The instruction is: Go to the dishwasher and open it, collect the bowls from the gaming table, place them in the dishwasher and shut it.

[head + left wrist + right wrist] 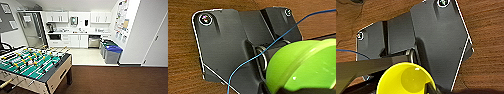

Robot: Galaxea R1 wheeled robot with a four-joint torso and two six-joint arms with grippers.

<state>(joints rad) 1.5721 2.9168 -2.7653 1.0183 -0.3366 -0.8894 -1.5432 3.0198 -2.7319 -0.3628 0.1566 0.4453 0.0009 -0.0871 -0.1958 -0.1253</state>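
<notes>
While brown carpet (pixel 112 80) is crossed, a bowl is seen at each wrist.

A lime-green bowl (pixel 303 67) is seen large at the left wrist and a yellow-looking bowl (pixel 404 80) at the right; whether either tool is closed on its bowl cannot be told. Nearest in the head view, a football table (pixel 32 65) is seen at left. Beyond it, bins (pixel 111 51) are lined along the right wall. Farthest, the dishwasher (pixel 94 41) is set under the worktop (pixel 77 32), between white cabinets (pixel 75 40) and the bins.
</notes>
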